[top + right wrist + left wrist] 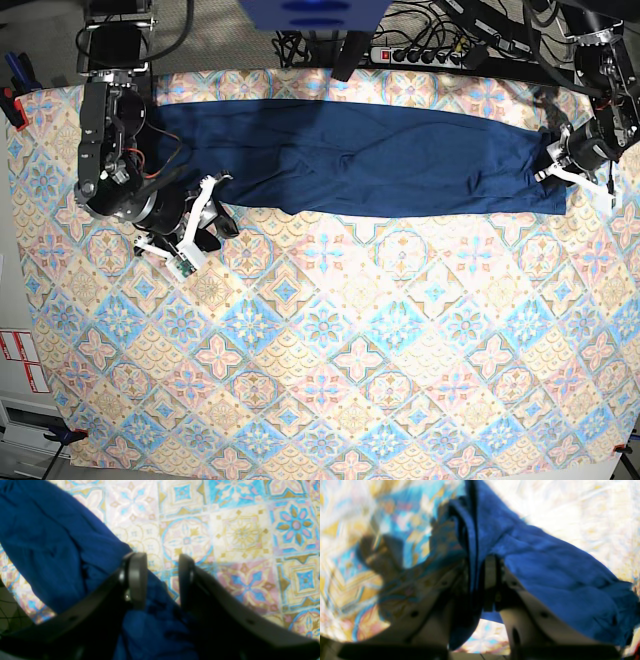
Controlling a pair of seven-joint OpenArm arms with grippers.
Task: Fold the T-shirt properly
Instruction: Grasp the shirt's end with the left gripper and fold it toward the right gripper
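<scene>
Across the worktop's [330, 350] 12 o'clock edge, your T-shirt [360, 155] lies stretched.
Your left gripper [480, 580] is clamped on its 3 o'clock end; your right gripper [162, 580] stands apart over the 9 o'clock hem.

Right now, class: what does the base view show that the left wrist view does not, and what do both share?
Only the base view shows the whole T-shirt stretched long across the patterned cloth, the right end effector open by its edge, and the power strip. Only the left wrist view shows, close up, fabric pinched between the left end effector's fingers. Both show the left end effector, the navy shirt and the patterned cloth.
</scene>
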